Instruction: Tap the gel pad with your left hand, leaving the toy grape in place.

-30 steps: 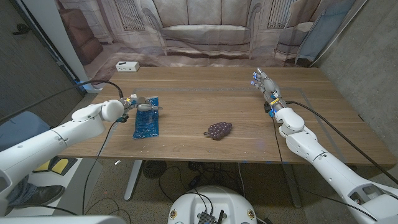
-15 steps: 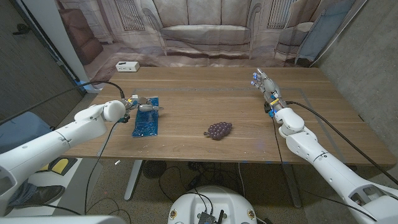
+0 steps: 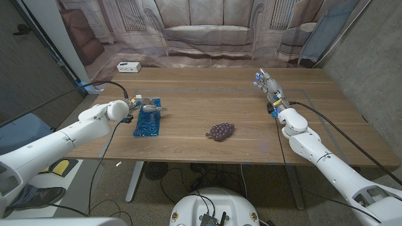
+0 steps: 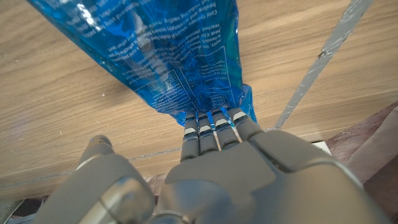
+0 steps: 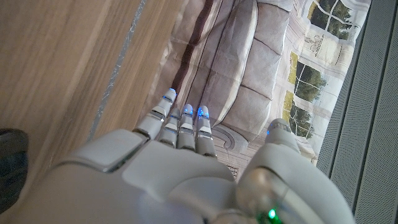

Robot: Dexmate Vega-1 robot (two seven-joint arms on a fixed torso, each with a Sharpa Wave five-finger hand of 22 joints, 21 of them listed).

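Observation:
The blue gel pad [image 3: 146, 125] lies on the left part of the wooden table [image 3: 201, 94]. My left hand [image 3: 147, 107] is over the pad's far end, fingers bent down onto it. In the left wrist view the fingers [image 4: 214, 124] of that hand [image 4: 236, 174] meet the edge of the gel pad [image 4: 161, 56], their tips hidden against it; nothing is held. The dark purple toy grape [image 3: 220, 130] sits near the table's middle, well apart from both hands. My right hand [image 3: 268, 86] hovers at the far right with fingers straight and empty, also seen from behind in the right wrist view [image 5: 168, 168].
A small white box [image 3: 128, 66] stands at the table's back left corner. A black cable [image 3: 103, 84] runs along the left edge. A printed sofa backdrop [image 3: 201, 31] hangs behind the table. Strips of tape [image 3: 300, 104] mark the table's right side.
My left hand has crept slightly to the right over the gel pad's far end. The grape and the right hand have stayed put.

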